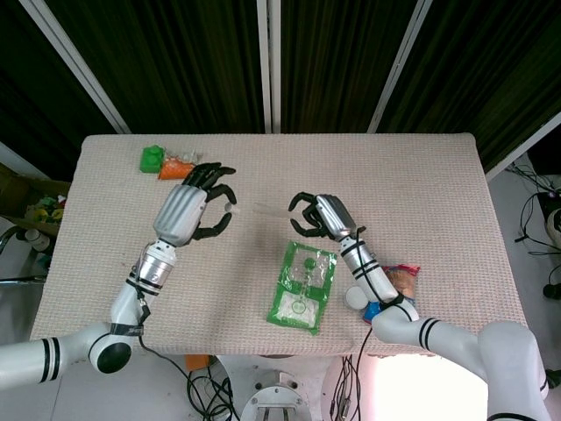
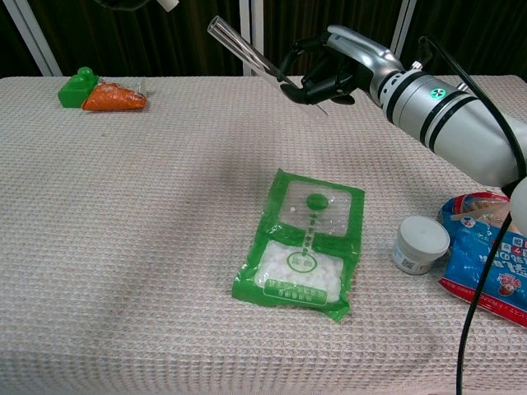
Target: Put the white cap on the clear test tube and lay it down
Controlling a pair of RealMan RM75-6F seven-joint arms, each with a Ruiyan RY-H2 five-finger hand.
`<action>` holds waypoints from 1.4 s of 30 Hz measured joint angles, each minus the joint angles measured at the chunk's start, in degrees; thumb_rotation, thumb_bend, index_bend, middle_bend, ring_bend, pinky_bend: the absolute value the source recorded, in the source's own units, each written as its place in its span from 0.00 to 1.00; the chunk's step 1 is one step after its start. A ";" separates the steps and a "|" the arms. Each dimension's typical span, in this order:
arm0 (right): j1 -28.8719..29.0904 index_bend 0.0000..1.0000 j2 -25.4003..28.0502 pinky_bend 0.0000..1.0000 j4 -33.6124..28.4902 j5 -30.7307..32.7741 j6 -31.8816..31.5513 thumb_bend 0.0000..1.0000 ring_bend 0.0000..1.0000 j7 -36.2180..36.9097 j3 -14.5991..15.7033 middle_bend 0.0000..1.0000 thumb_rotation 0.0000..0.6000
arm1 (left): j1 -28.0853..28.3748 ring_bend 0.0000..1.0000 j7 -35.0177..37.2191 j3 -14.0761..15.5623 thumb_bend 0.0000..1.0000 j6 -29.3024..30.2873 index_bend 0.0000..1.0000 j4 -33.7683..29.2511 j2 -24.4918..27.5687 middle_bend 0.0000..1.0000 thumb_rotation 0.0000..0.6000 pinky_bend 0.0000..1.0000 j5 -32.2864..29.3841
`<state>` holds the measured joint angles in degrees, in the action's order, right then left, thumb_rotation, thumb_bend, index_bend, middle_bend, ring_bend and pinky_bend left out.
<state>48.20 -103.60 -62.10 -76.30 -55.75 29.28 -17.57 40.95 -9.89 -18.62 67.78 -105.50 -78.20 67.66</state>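
Observation:
My right hand grips the clear test tube in the air above the table's middle. The tube is tilted, its open end up and to the left; in the head view the tube is faint. My left hand is raised on the left and pinches the small white cap at its fingertips, a short gap from the tube's open end. In the chest view only the cap and a sliver of that hand show at the top edge.
A green packet lies flat at the table's centre, below the tube. A small white jar and a blue snack bag sit at the right. A green toy and an orange packet lie at the back left.

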 measured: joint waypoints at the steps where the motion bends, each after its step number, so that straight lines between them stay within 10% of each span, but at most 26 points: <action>1: 0.01 0.94 -0.30 1.00 0.04 -0.05 -0.21 0.76 1.00 0.38 -0.04 1.00 1.00 | 0.08 0.10 -0.09 -0.06 0.49 0.22 0.59 0.14 -0.38 0.18 1.00 0.11 -0.03; 42: 0.95 0.95 -4.77 1.00 3.13 -0.56 -2.14 0.76 1.00 4.71 -1.11 1.00 1.00 | 0.95 0.10 -2.27 -1.65 0.48 4.71 0.59 3.90 -8.92 0.18 1.00 0.11 -2.79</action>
<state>49.15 -108.37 -58.97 -76.86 -57.89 33.99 -18.68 41.90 -12.16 -20.28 72.49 -101.61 -87.13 64.87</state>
